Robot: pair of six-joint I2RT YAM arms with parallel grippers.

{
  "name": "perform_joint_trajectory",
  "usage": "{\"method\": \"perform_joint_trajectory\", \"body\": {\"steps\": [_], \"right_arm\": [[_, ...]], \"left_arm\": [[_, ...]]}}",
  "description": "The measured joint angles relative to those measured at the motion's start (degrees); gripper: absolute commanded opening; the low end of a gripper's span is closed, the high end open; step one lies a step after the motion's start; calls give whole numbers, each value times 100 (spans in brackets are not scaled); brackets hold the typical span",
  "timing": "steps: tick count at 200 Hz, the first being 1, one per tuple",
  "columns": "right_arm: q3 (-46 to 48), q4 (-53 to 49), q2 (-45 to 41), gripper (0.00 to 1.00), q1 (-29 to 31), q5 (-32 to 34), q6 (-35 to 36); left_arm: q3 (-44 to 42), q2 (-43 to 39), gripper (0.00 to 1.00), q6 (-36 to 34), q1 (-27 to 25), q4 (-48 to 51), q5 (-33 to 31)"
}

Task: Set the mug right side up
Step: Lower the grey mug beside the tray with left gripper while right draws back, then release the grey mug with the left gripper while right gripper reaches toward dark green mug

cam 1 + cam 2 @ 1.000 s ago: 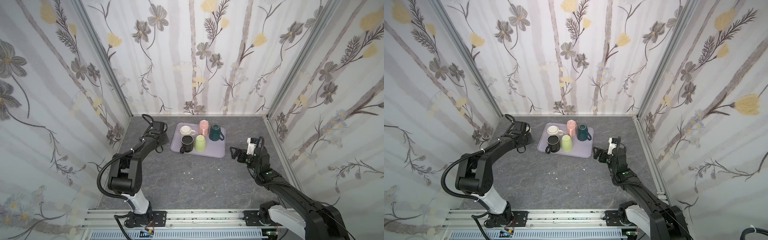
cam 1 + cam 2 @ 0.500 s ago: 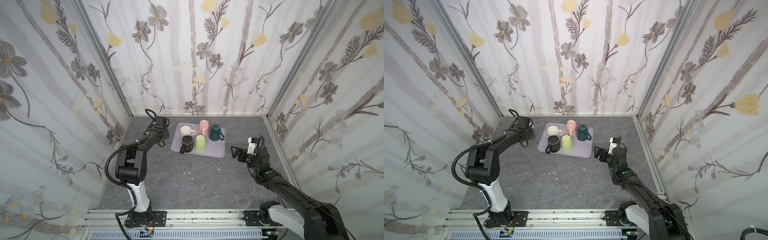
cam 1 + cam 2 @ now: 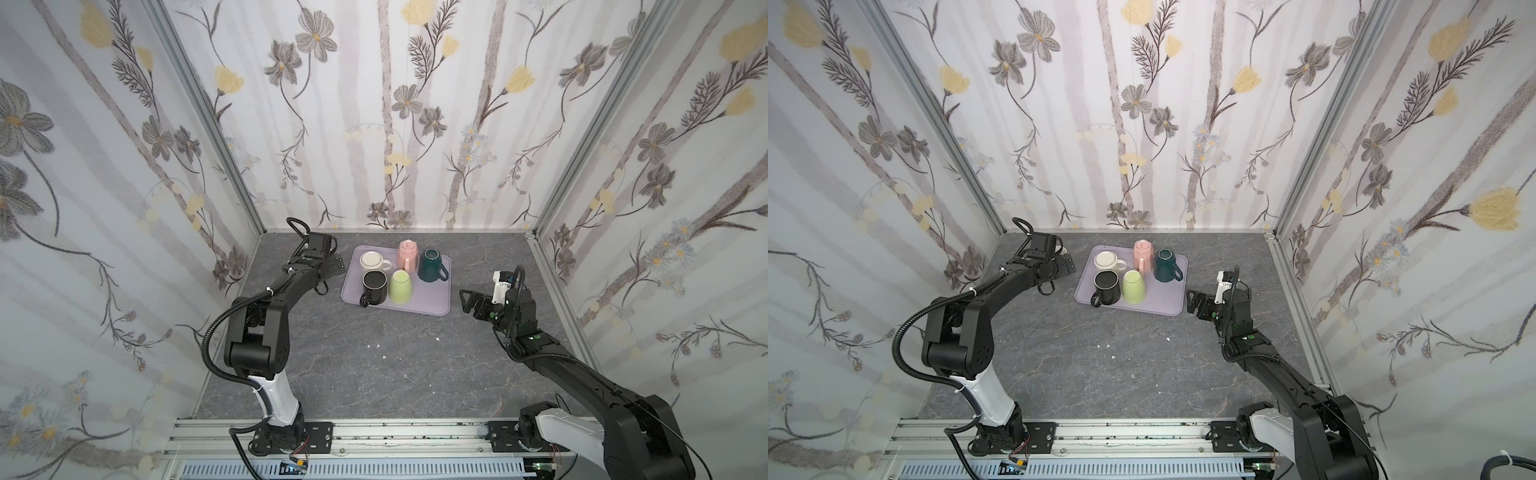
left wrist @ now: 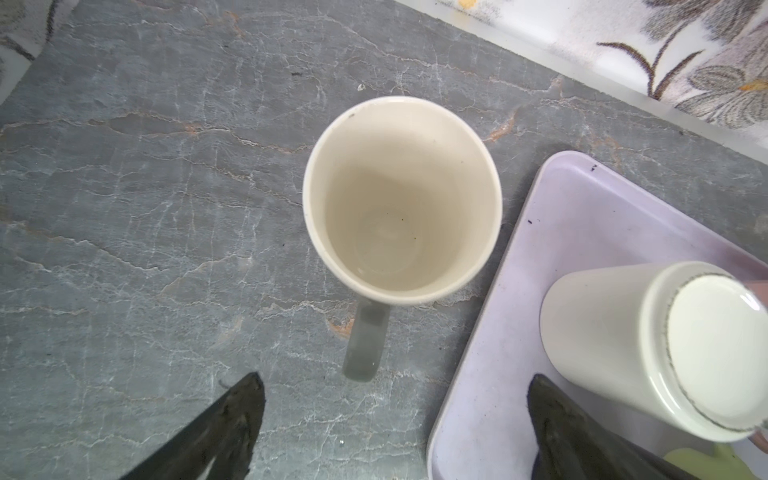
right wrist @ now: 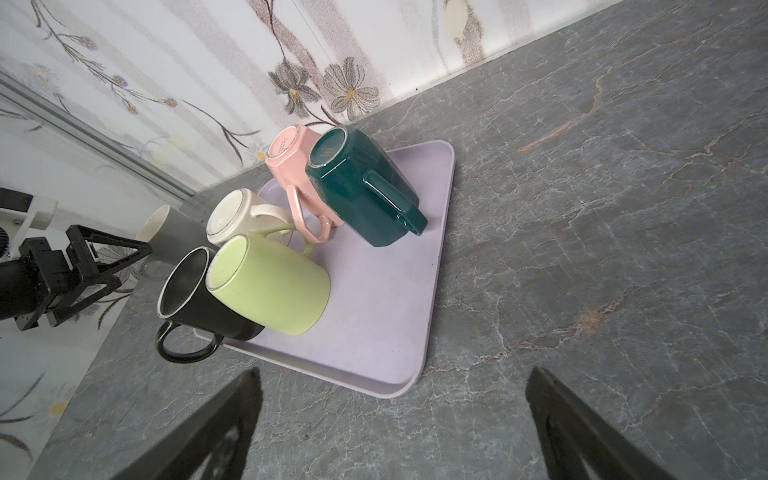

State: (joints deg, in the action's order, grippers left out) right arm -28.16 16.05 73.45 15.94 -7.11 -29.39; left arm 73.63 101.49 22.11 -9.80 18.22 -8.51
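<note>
The left gripper (image 4: 395, 384) has spread wide, releasing the grey mug (image 4: 401, 199), which stands upright, mouth up, on the table (image 4: 166, 208) just beside the lilac tray (image 4: 582, 216). The right gripper (image 5: 392, 374), jaws apart and empty, hovers near the tray.

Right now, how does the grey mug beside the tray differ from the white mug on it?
The grey mug stands mouth up; the white mug stands base up. The grey mug sits on the stone table, the white mug on the lilac tray. Both have handles, and neither is held.
</note>
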Motion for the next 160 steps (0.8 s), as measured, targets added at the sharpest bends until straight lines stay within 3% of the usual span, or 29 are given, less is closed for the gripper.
{"method": "perform_joint_trajectory", "body": {"steps": [82, 134, 160], "right_arm": [[-472, -470, 463, 100, -2, -24, 181], [-1241, -752, 957, 99, 498, 20, 299], [-1958, -1051, 1440, 98, 909, 153, 306]], "left_arm": [[-1305, -1609, 100, 37, -428, -138, 17], [-2844, -2612, 100, -588, -1180, -1349, 337], [-3300, -2699, 100, -817, -1224, -1932, 529]]}}
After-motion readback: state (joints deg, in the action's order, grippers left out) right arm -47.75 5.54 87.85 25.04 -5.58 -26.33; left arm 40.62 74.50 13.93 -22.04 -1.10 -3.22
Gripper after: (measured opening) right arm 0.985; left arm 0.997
